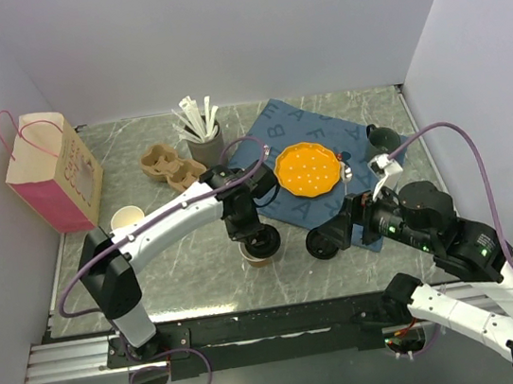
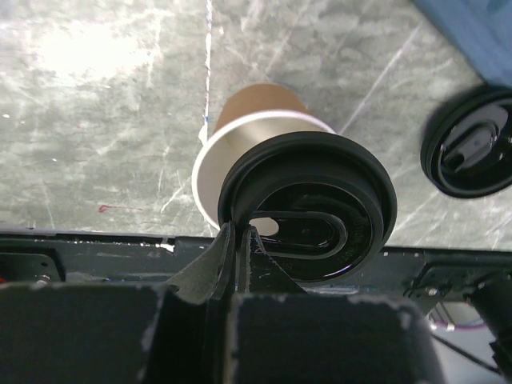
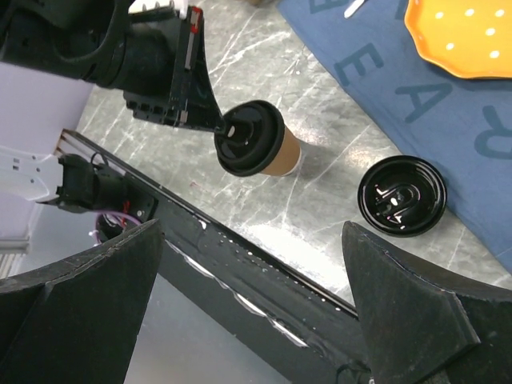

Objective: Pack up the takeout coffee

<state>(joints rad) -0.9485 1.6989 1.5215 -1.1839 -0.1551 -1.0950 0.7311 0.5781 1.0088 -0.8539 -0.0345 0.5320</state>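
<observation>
The takeout coffee (image 1: 259, 255) is a brown paper cup (image 2: 260, 104) standing near the table's front edge. Its black sip lid (image 2: 320, 204) lies over the mouth, shifted so that the cup's pale rim shows on one side. My left gripper (image 2: 238, 234) is shut on the edge of that lid, seen from the right wrist as the lid (image 3: 246, 138) on the cup (image 3: 286, 156). My right gripper (image 3: 252, 226) stands wide open with nothing between its fingers, over the table to the right of the cup.
A second flat black lid (image 1: 322, 243) lies at the edge of a blue lettered cloth (image 1: 324, 130) that holds an orange plate (image 1: 308, 168). A pink-and-kraft paper bag (image 1: 48, 173) stands at the left. Nearby are a lidless cup (image 1: 127, 219), a pulp cup carrier (image 1: 172, 166) and a stirrer holder (image 1: 204, 142).
</observation>
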